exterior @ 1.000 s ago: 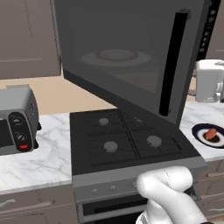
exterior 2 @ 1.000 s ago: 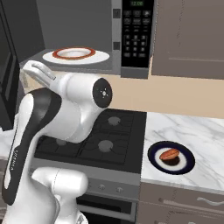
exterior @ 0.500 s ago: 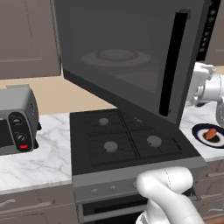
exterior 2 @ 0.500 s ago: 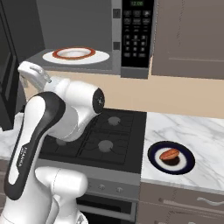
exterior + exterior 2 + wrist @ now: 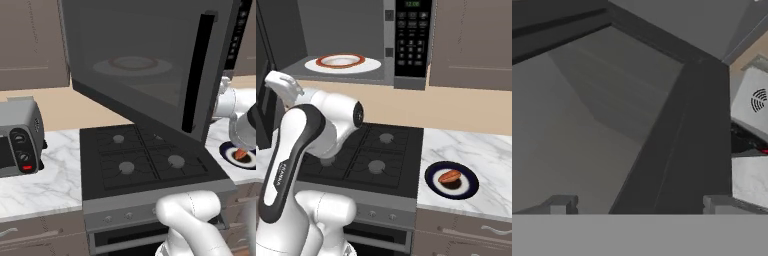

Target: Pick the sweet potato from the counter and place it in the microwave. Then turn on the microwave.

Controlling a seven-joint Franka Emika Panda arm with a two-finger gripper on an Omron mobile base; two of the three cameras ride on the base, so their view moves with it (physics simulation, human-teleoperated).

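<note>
The sweet potato (image 5: 450,176) lies on a dark blue plate (image 5: 468,187) on the counter (image 5: 481,147) right of the stove; the left base view shows the sweet potato (image 5: 241,153) partly behind my arm. The microwave (image 5: 411,45) hangs above the stove with its door (image 5: 150,75) only partly open and a white red-rimmed plate (image 5: 341,62) inside. My gripper (image 5: 639,205) is open and empty, its fingertips (image 5: 559,205) wide apart, facing the dark door from close by. It is up at the left, far from the sweet potato.
A black four-burner stovetop (image 5: 373,155) sits below the microwave. A silver toaster oven (image 5: 15,145) stands on the left counter (image 5: 50,175), and the toaster oven (image 5: 752,102) also appears at the right of the hand view. Brown wall cabinets (image 5: 476,40) flank the microwave.
The arm has swung: its elbow has come into the right side of the left base view and dropped lower. The hand has drifted slightly left by the door. The jaws stayed open.
</note>
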